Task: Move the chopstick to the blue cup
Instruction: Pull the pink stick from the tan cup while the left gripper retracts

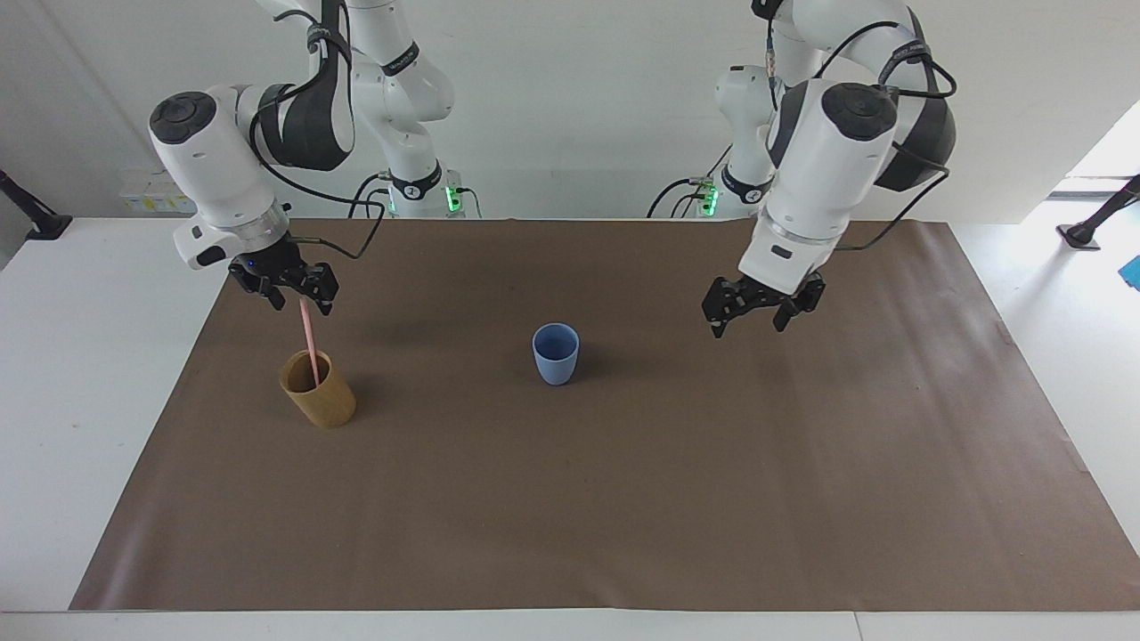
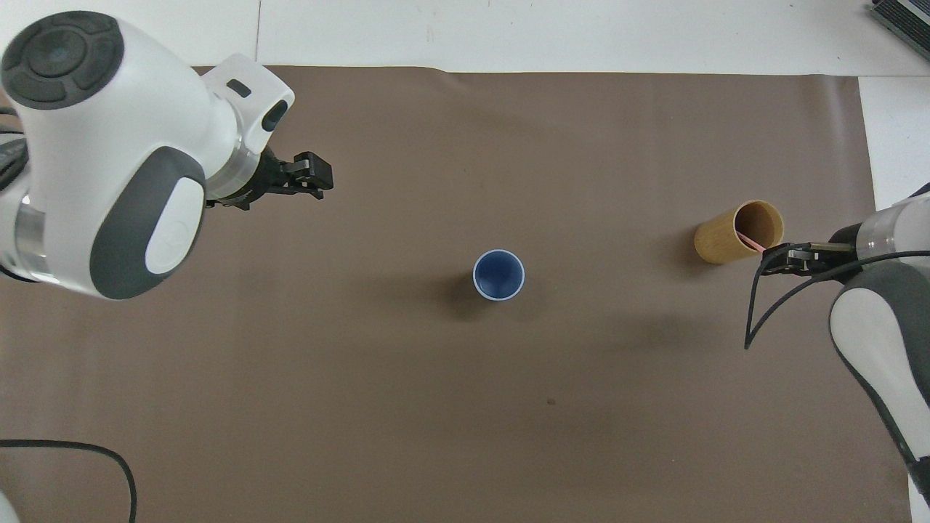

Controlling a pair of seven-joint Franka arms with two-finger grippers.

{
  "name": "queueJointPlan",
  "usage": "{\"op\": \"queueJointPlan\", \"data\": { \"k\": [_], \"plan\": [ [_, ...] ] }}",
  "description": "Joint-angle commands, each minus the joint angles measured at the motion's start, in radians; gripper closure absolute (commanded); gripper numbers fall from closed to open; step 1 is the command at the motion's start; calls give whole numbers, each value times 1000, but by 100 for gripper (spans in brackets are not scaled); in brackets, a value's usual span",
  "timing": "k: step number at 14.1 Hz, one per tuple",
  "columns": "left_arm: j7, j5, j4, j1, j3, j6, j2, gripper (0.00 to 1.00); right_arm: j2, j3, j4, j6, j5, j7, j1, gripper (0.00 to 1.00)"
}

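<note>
The pale pink chopstick (image 1: 310, 343) stands tilted in a tan wooden-looking cup (image 1: 319, 392) toward the right arm's end of the table; in the overhead view only a short piece of the chopstick (image 2: 748, 241) shows at the tan cup's (image 2: 730, 234) rim. My right gripper (image 1: 303, 303) (image 2: 779, 258) is at the chopstick's top end, one finger on each side, still apart. The blue cup (image 1: 556, 353) (image 2: 498, 275) stands upright and empty at the middle of the mat. My left gripper (image 1: 748, 322) (image 2: 318, 176) hangs open and empty above the mat, toward the left arm's end.
A brown mat (image 1: 623, 499) covers most of the white table (image 1: 80, 374). The two cups are the only things standing on it. A small dark speck (image 2: 551, 401) marks the mat nearer to the robots than the blue cup.
</note>
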Motion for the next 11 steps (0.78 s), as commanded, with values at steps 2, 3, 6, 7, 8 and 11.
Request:
{"op": "queueJointPlan", "data": {
  "k": [2, 3, 6, 7, 8, 11],
  "plan": [
    [156, 15, -137, 105, -12, -43, -134, 0, -19, 5, -17, -23, -3, -71, -12, 100],
    [214, 16, -145, 138, -11, -82, -148, 0, -18, 5, -13, -42, -3, -77, -12, 100],
    [373, 18, -144, 247, -11, -165, -203, 0, -12, 7, 53, -49, -3, -74, -8, 100],
    [400, 18, -139, 270, -11, -174, -221, 0, -19, 7, 77, -63, -3, -76, -8, 100],
    [423, 18, -133, 287, -11, -180, -238, 0, -29, 5, 111, -109, -3, -77, -8, 100],
    [436, 42, -78, 289, -2, -264, -274, 0, -33, 5, 269, -307, 11, -79, -11, 100]
  ]
}}
